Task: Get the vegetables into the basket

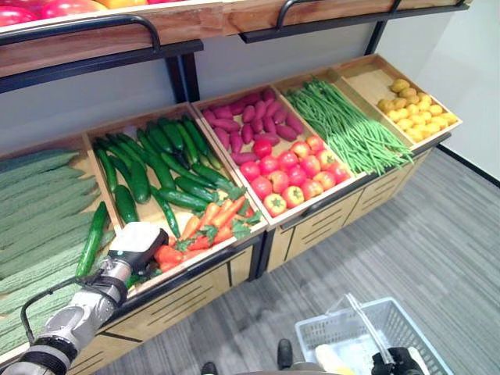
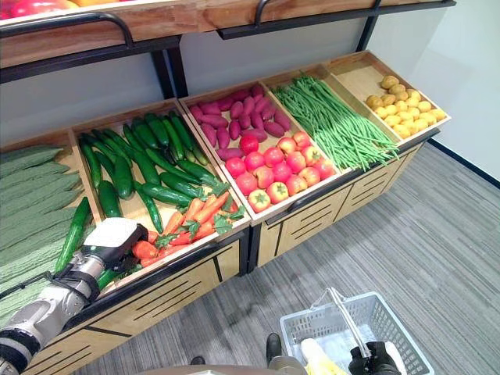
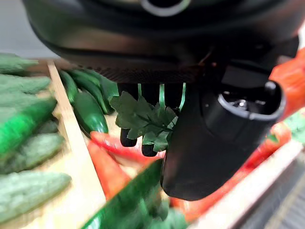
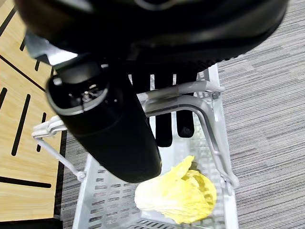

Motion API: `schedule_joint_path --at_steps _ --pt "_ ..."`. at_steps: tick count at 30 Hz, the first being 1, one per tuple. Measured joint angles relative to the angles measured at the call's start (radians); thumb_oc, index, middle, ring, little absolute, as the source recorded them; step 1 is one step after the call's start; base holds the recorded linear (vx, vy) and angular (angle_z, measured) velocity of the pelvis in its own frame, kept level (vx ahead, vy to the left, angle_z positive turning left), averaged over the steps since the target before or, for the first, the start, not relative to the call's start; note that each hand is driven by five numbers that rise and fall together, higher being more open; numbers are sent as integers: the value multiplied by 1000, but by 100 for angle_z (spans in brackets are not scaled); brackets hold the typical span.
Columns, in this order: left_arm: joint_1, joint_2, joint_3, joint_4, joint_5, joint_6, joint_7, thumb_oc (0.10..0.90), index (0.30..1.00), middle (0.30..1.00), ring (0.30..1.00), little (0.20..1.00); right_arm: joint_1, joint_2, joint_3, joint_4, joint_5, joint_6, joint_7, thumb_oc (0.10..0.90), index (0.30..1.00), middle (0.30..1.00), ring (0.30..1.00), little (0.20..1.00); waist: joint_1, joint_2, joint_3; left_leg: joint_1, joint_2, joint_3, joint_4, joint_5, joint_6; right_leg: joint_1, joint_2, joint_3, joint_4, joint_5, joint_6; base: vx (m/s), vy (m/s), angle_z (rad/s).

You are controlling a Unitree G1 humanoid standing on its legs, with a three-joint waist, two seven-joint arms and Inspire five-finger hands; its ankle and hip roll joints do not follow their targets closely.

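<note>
Reaching: my left hand [image 1: 139, 244] is down among the carrots [image 1: 209, 223], fingers [image 3: 128, 139] curled over a leafy green carrot top [image 3: 145, 119].
Carrying: my right hand [image 4: 107, 133] is closed round the handle [image 4: 183, 95] of the grey basket [image 1: 394, 316].
Basket: a yellow cabbage [image 4: 178, 193] lies inside.
Carrots: orange, green-topped, front of the cucumber bin [image 1: 168, 156].
Room: wooden produce stand [image 1: 320, 223], grey striped carpet [image 1: 437, 234].
</note>
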Motion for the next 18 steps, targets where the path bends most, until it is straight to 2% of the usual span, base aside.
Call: schedule_joint_path --at_steps 3,6,12,13,14,15,18 --pt "7 -124 139 -38 -84 4 78 400 300 300 300 300 3 11 -3 2 0 0 -7 400 300 300 300 300 1 -2 7 1 0 -8 0 -1 3 5 0 -7 0 -1 -1 4 -9 7" --pt "19 -158 192 -140 -161 7 108 400 300 300 300 300 -6 21 -3 -1 0 -2 -13 400 300 300 300 300 1 -6 9 0 2 -10 0 -2 4 5 0 -9 0 -1 -1 0 0 0" --pt "19 -167 217 -300 -242 -13 152 400 300 300 300 300 -15 26 -2 -4 0 -6 -16 400 300 300 300 300 1 -6 9 6 1 -11 1 -3 0 14 0 -12 0 -5 -1 0 0 0" --pt "19 -191 224 -318 -267 -18 153 400 300 300 300 300 -15 28 -2 -5 0 -5 -17 400 300 300 300 300 1 -6 9 7 1 -11 1 -3 0 15 0 -13 0 -5 -2 0 0 0" --pt "19 -267 240 -343 -325 -33 158 400 300 300 300 300 -15 31 -1 -5 0 -6 -18 400 300 300 300 300 2 -6 9 7 0 -13 1 -3 1 16 -1 -15 0 -5 -2 0 0 0" --pt "20 -289 239 -344 -356 -41 156 400 300 300 300 300 -15 33 0 -5 0 -6 -18 400 300 300 300 300 1 -6 9 7 1 -13 1 -3 1 16 -1 -16 0 -6 -3 0 0 0" --pt "22 -294 239 -344 -415 -44 153 400 300 300 300 300 -20 33 0 -5 0 -5 -18 400 300 300 300 300 0 -5 9 8 1 -13 1 -3 1 17 -1 -16 0 -6 -3 0 0 0"
